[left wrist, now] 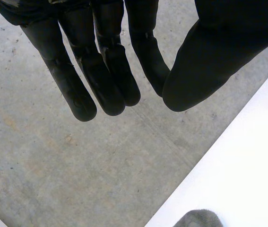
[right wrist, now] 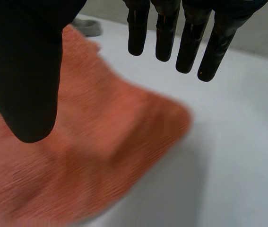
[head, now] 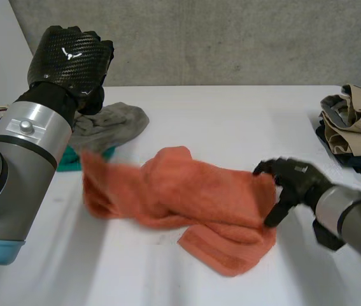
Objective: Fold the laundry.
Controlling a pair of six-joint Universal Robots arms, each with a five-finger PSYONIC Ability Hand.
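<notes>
I see the orange towel (head: 186, 197) lying crumpled on the bench (head: 231, 121), my right hand (head: 298, 182) loose-fingered and empty at its right edge, my left hand (head: 70, 60) raised high, fingers straight, holding nothing.

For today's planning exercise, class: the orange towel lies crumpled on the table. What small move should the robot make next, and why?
Probably close the right hand on the edge of the orange towel: the towel lies bunched, and that hand sits open beside it, while the left hand is raised, open, away from it.
</notes>
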